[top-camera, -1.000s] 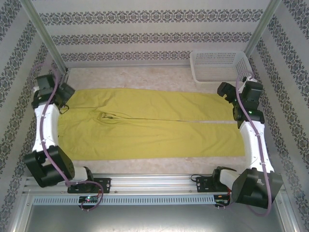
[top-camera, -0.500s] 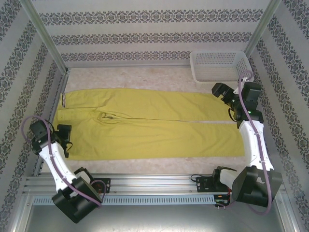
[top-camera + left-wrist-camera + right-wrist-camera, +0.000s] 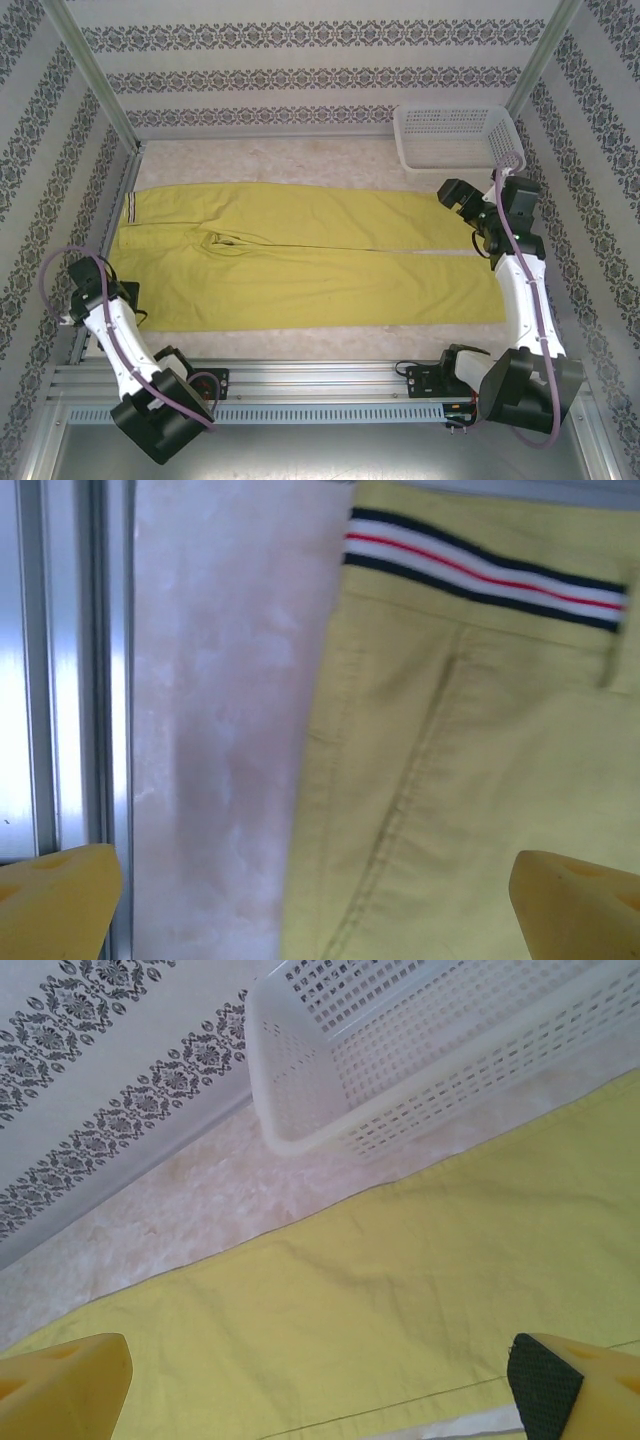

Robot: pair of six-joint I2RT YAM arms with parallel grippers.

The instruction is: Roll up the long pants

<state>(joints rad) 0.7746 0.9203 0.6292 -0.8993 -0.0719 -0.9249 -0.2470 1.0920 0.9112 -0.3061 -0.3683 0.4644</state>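
Trouble would most likely come from the long pants (image 3: pixel 310 255) themselves. They lie flat and full length on the counter (image 3: pixel 300 160), on the arm-base side of the white basket (image 3: pixel 450 135), with the hem end near the basket and the waistband end well away from it. A roll begun at one corner of so wide a cloth could run crooked and end as a cone rather than an even bundle, and the two legs could slide apart along the gap between them.

The basket is a second risk. The right arm (image 3: pixel 515 260) reaches toward it with its wrist over the far leg, just beside the basket's near wall, so a careless swing could knock it.

The left arm (image 3: pixel 115 320) is bent low at the end farthest from the basket. Its jaws are spread wide and empty, one finger over bare counter and the other over cloth below the striped waistband (image 3: pixel 480 570). Closing from there may catch only the edge. The right jaws are also spread wide and hold nothing.
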